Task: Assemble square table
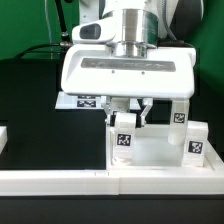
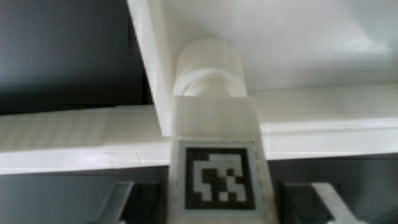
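Observation:
The white square tabletop (image 1: 152,152) lies at the front, right of centre in the exterior view. Four short white tagged legs stand up from it: one (image 1: 125,138) at its left corner, one (image 1: 180,112) behind the gripper, one further back and one (image 1: 197,142) at the right. My gripper (image 1: 130,118) hangs straight above the left leg with its fingers closed on either side of the leg's top. In the wrist view the tagged leg (image 2: 217,130) stands between my fingers (image 2: 118,200), with a dark strip on each side. The gripper (image 2: 217,208) is closed on the leg. The tabletop (image 2: 71,130) lies beneath.
A long white border rail (image 1: 60,180) runs along the front edge. The marker board (image 1: 85,101) lies behind the gripper. Part of another white piece (image 1: 3,138) shows at the exterior view's left edge. The table surface is black.

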